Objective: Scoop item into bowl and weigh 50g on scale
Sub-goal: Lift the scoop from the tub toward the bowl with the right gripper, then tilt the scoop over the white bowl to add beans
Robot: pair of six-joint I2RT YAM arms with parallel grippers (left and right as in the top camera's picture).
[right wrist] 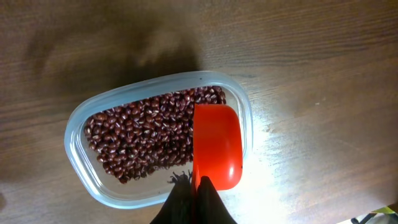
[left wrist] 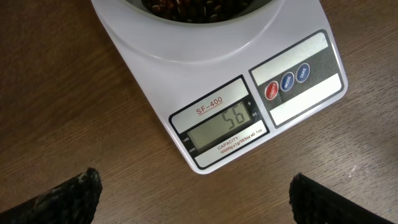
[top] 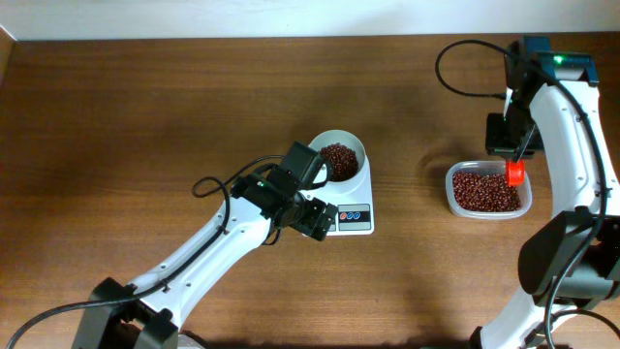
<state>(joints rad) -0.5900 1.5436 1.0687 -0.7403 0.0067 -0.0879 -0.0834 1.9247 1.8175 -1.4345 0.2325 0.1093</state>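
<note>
With left gripper (left wrist: 199,202) splayed beside scale (left wrist: 186,62), right gripper (right wrist: 194,205) clamped on scoop (right wrist: 217,143) well right of scale, skim few beans (top: 337,157) from bowl (top: 357,145) atop scale: reads 56, not 50.

Robot lab — two cabled arms (top: 203,250) over wooden table (top: 116,116).

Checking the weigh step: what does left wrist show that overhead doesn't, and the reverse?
Only left wrist: the LCD display is readable and shows 56, past 50. The SF-400 label is legible too.
Only overhead: the right claw holds the red scoop over the clear tub of beans.
Both: the scale, the white bowl sitting on it with beans inside, and the wooden table.
</note>
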